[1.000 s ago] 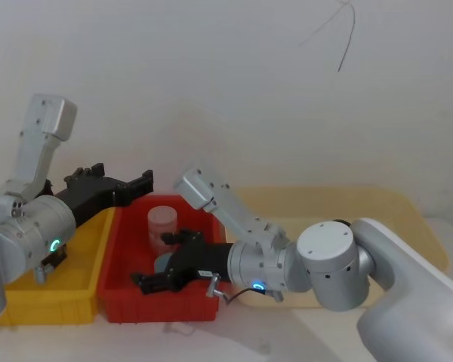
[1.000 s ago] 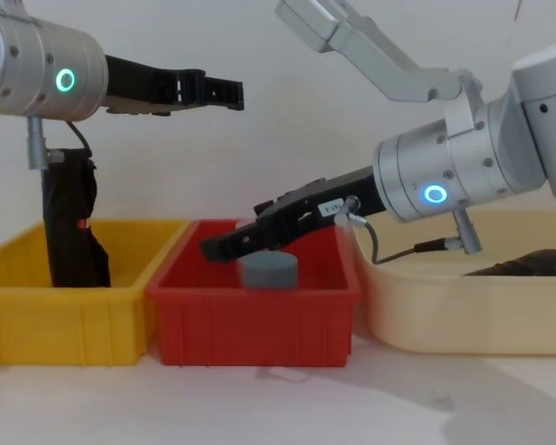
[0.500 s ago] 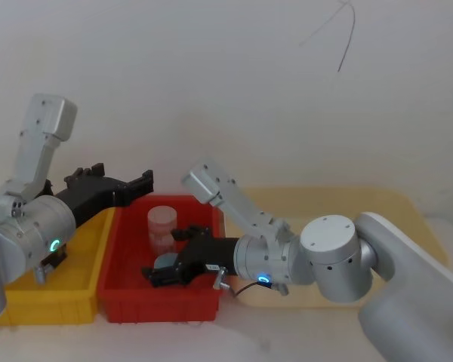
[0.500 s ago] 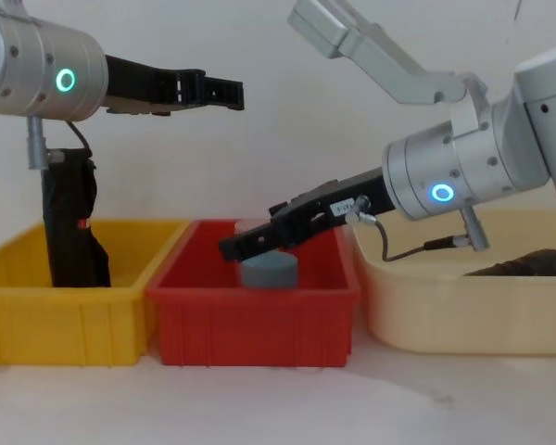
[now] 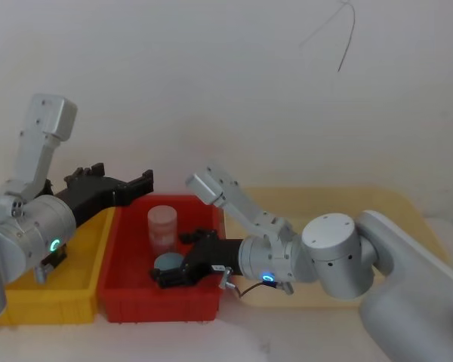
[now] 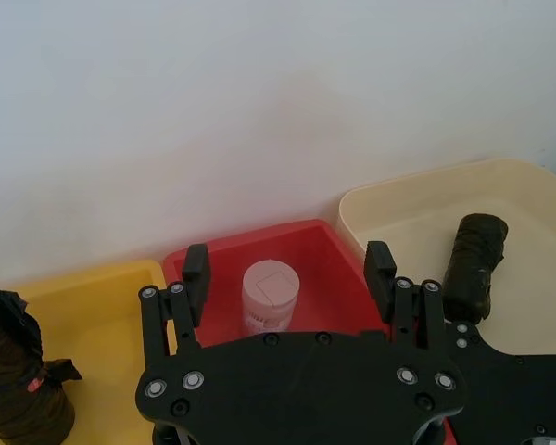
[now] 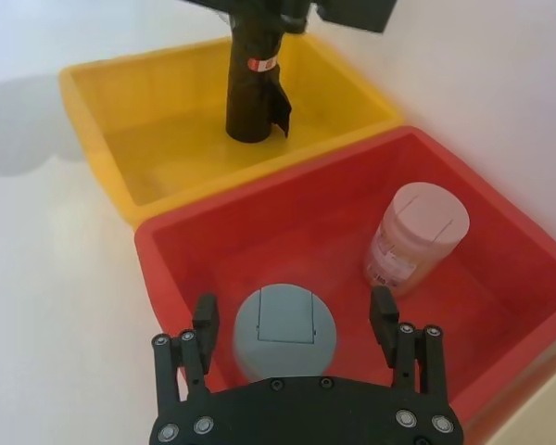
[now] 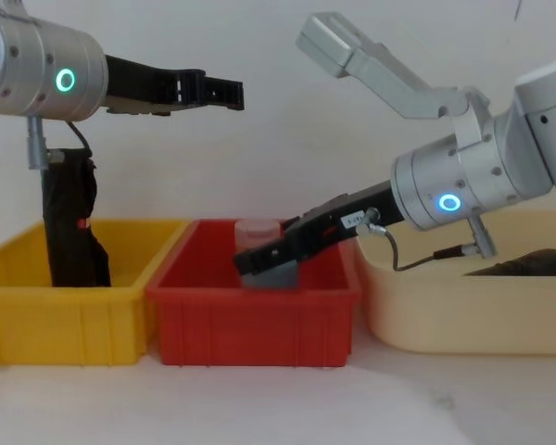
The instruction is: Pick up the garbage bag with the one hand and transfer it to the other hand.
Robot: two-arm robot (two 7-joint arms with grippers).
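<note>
Garbage bag (image 8: pixel 528 263) lies on its side in the cream tray (image 8: pixel 445 320) at the right, its long axis running left to right in the chest view, largely hidden by the rim. The left gripper (image 8: pixel 224 91) hovers high over the yellow bin (image 8: pixel 65 324) and the red bin (image 8: pixel 259 324). The right gripper (image 8: pixel 250 263) dips into the red bin.

The left wrist view shows the left gripper's jaws wide, with the bag (image 6: pixel 473 264) flat on the tray floor.

In the right wrist view the right gripper's jaws are wide, either side of a grey-lidded jar (image 7: pixel 285 326).
</note>
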